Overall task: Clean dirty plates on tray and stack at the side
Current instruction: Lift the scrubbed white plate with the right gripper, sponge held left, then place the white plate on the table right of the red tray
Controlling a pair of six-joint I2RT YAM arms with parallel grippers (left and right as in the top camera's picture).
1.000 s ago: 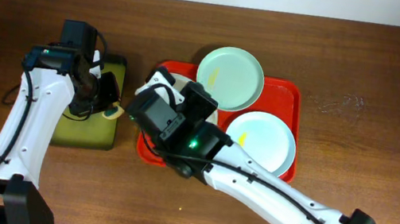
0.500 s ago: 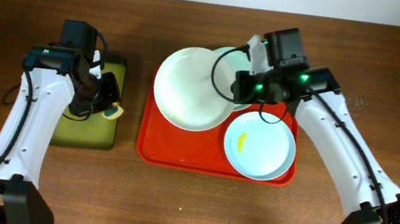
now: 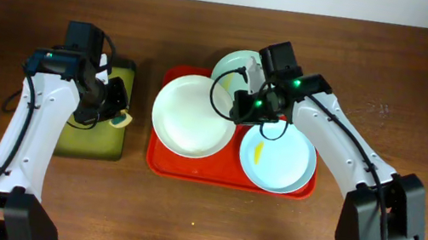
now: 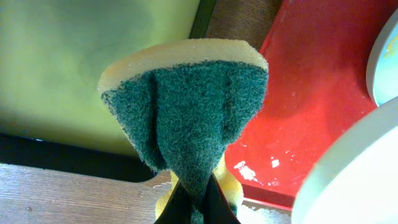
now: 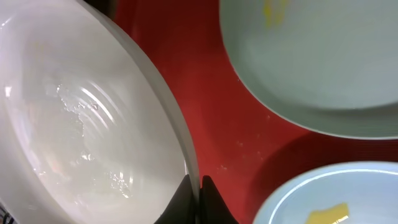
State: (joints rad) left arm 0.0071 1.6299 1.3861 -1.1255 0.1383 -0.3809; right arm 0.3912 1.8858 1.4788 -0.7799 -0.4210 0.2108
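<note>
We see the right gripper (image 5: 199, 186) clenched on the rim of the white plate (image 3: 189, 114), which sits over the left side of the red tray (image 3: 189, 170). The left gripper (image 4: 196, 196) grasps a scouring sponge (image 4: 193, 106) just beside that tray. The mint green plate (image 3: 233, 64) and the light blue plate (image 3: 281, 161) lie on it.

My sponge (image 4: 193, 106) is rough green fibre over yellow foam; the red tray (image 4: 298, 93) is glossy plastic, the white plate (image 5: 74, 124) smooth and shiny, the desk (image 3: 139, 212) matt grained wood.
</note>
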